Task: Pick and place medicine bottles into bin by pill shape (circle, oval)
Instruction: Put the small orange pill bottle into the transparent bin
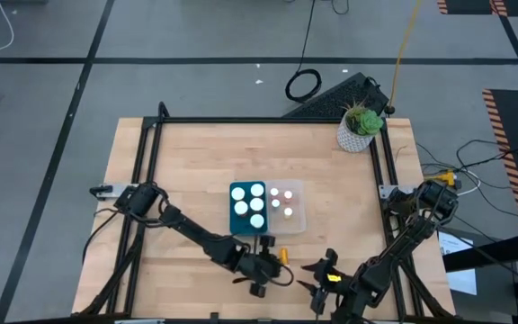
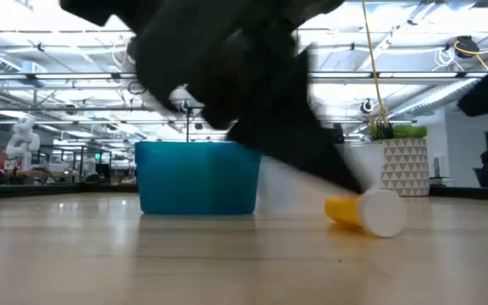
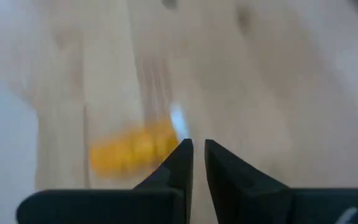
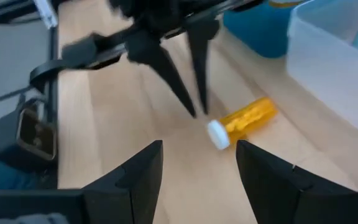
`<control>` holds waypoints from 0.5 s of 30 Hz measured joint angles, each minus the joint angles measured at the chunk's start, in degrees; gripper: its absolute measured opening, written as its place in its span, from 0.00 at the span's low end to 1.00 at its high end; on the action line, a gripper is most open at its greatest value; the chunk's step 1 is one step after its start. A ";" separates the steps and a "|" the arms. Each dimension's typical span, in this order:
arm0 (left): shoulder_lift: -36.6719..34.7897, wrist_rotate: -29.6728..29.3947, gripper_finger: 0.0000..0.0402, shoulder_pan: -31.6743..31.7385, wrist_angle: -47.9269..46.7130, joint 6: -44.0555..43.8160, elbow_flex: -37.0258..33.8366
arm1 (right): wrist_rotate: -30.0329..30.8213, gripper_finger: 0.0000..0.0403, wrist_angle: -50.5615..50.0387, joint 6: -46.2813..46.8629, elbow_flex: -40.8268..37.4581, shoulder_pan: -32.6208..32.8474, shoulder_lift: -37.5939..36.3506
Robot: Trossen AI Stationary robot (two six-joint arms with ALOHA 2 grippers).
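An amber medicine bottle [image 4: 244, 121] with a white cap lies on its side on the table, near the front edge; it also shows in the high view [image 1: 283, 256] and low view [image 2: 367, 212]. My left gripper [image 4: 196, 112] points down, shut, its tips beside the bottle's cap. My right gripper [image 4: 197, 155] stands open a little to the right, facing the bottle and touching nothing. The teal bin [image 1: 248, 207] holds several white-capped bottles. The clear bin [image 1: 286, 207] beside it holds a few more. My left gripper's shut fingertips [image 4: 194, 111] come from above and stand right beside the bottle's white cap [image 4: 217, 134]. I cannot tell whether they touch it. The bottle lies flat on the table.
A potted plant [image 1: 360, 126] stands at the table's far right corner. A black frame [image 1: 151, 135] runs around the table edges. Bare wood lies to the left of the bins and along the far side.
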 joint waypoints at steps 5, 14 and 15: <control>-5.82 -1.11 0.11 -2.42 -12.29 -2.64 0.04 | 3.42 0.49 1.05 1.49 0.01 -0.01 1.98; -2.92 -1.62 0.11 -3.85 -10.60 -4.74 -0.02 | -0.92 0.49 5.92 -0.12 -0.03 -1.72 6.58; -1.91 -1.62 0.11 -3.51 -9.35 -4.71 -0.05 | -0.95 0.49 6.62 -0.21 -0.03 -1.76 6.80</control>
